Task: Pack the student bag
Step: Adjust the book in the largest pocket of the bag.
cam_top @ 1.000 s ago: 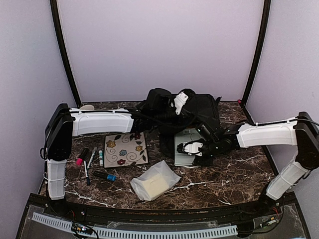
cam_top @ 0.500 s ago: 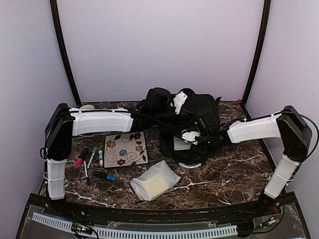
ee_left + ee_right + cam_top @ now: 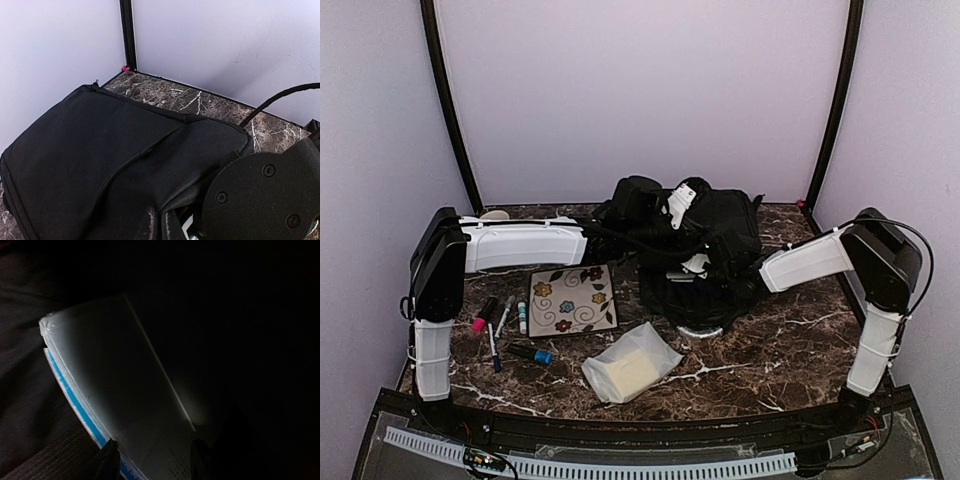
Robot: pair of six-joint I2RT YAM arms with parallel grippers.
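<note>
Scanning left to right: loose markers and pens (image 3: pixel 505 318) lie on the dark marbled counter (image 3: pixel 790 350), well left of the left pincer (image 3: pixel 686 210) and nearer the arm bases. Next come a square cream card with a flower print (image 3: pixel 571 299) and a clear plastic pouch with a pale yellow block inside (image 3: pixel 632 365). Both are also left of that pincer and nearer the bases. None of these is packed yet, by my read.

Left pincer: fingers pressed together, sitting over the top of the large black fabric student bag (image 3: pixel 735 230). Can't confirm what's between them. Likely nipping the flap edge to hold the mouth open for the other arm. In the left wrist view the bag fabric slopes away toward the far right corner of the counter, which fits a lifted flap.

The bag sits at the back centre of the counter, directly under the left pincer and closed around the right pincer (image 3: pixel 154 462).

Right pincer: buried in the bag mouth, pinching the near end of a flat white booklet with a blue edge stripe (image 3: pixel 115 370). There's one finger on each side, so the far end leads in and should slide along the lining instead of catching. Everything ahead of it is dark, so insertion depth is unclear. Letting go looks premature until the booklet lies flat inside.
</note>
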